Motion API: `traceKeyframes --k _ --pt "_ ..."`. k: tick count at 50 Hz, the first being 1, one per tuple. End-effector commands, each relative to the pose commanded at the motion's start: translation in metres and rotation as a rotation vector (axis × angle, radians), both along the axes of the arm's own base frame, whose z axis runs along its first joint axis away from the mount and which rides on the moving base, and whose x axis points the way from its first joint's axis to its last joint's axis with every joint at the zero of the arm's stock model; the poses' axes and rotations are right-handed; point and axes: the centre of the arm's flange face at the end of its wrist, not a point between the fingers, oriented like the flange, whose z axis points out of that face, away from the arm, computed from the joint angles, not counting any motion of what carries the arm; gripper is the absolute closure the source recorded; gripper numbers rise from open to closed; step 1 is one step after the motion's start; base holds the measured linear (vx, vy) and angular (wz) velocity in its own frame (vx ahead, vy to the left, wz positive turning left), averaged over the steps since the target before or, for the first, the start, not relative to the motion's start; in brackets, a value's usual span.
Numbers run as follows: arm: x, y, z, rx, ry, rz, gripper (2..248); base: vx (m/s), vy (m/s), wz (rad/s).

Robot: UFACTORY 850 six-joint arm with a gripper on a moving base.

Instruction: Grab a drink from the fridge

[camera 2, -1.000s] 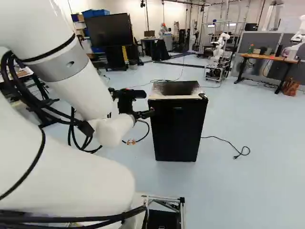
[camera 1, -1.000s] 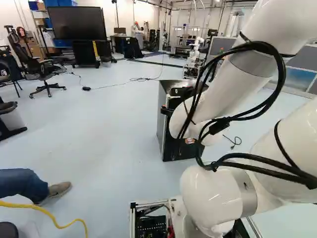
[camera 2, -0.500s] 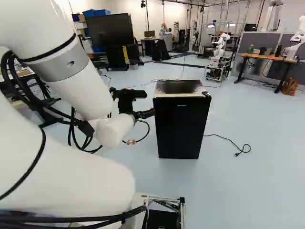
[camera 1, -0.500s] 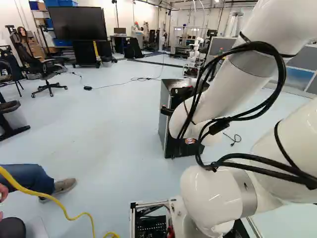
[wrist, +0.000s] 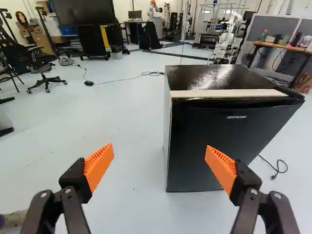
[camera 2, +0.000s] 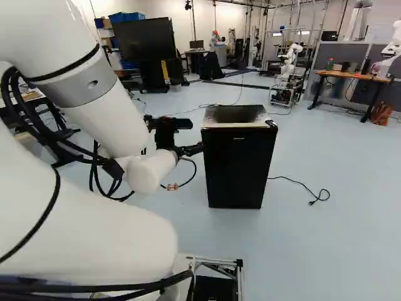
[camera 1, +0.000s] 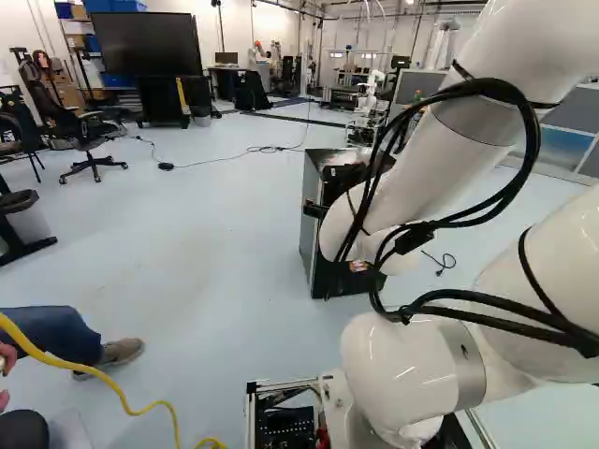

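The black gripper (camera 2: 190, 150) of two fingers with orange ribbed pads (wrist: 100, 163) stood wide apart, with nothing held between them. The boxy black refrigerator (wrist: 195, 131), its glossy top edged in front by a pale, flat strip (wrist: 229, 93), stood on the floor ahead of the gripper, towards its right finger. The door was closed, and the drink was hidden from view. One short line of small, pale lettering (wrist: 237, 117) ran across the upper part of the door. In the right base view, the right finger reached close to the refrigerator's upper left edge; whether they touched could not be told.

A thin black cable with a plug (camera 2: 319, 196) lay on the floor to the refrigerator's right. Farther back stood a large, dark rectangular screen (camera 2: 145, 39), another robot (camera 2: 288, 59), white and jointed, and a wooden-topped table (camera 2: 351, 76) with black legs.
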Motion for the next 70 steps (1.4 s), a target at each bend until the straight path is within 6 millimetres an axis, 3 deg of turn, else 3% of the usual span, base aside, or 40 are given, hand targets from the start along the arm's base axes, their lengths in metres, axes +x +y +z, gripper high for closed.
traceKeyframes --k 25,40,55,70 --pt "0.024 0.012 0.003 0.033 0.01 -0.028 3 0.0 0.0 0.0" --pt "0.027 0.024 0.005 0.053 -0.007 -0.029 3 0.0 0.0 0.0" --pt "0.033 0.039 -0.003 0.065 -0.004 -0.03 3 0.0 0.0 0.0" --pt "0.056 0.05 -0.013 0.072 0.008 -0.056 3 0.0 0.0 0.0"
